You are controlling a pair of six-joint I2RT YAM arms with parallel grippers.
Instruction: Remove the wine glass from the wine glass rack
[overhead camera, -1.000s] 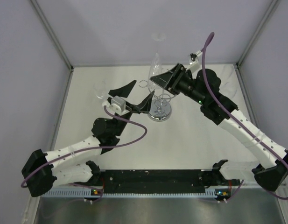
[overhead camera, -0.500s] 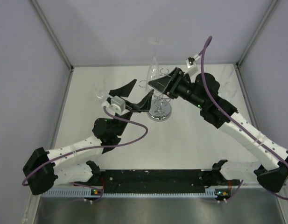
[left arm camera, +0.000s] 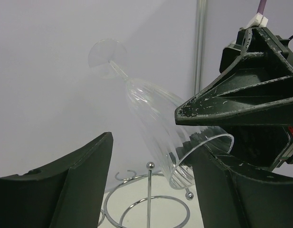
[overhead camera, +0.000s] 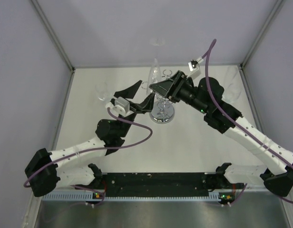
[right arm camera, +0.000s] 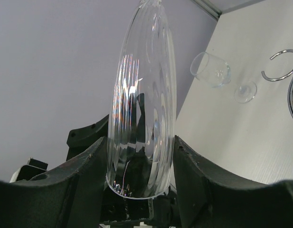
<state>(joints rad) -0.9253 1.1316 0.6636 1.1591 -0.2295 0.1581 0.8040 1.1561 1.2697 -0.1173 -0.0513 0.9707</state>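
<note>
The right gripper (right arm camera: 140, 154) has its jaws closed on the bowl of the glass (right arm camera: 144, 95), one jaw at each side of the lower bowl, near the rim. The glass stands out beyond the jaws and is tilted. Its open rim lies between them and its stem and foot (left arm camera: 107, 51) point away, up toward the back wall (overhead camera: 137, 33).

The left gripper (left arm camera: 153, 147) has its jaws wide apart and nothing is gripped between them. In the left wrist view the glass is above the gap between these jaws, and its rim comes very close to the jaw on the right of that view. I cannot tell if they touch.

The rack (left arm camera: 146, 209) is below the left jaws. Its thin post with a ball tip rises in the gap between them, with the wire rings under it. The rim of the glass is just above these wires, and whether it touches one is not clear. From above, the mirrored base of the rack (overhead camera: 163, 115) lies on the bench (overhead camera: 184, 152), just beside the left jaws and under the right ones.

Another glass (right arm camera: 210, 69) stands upright on the bench, well apart from both jaws.
</note>
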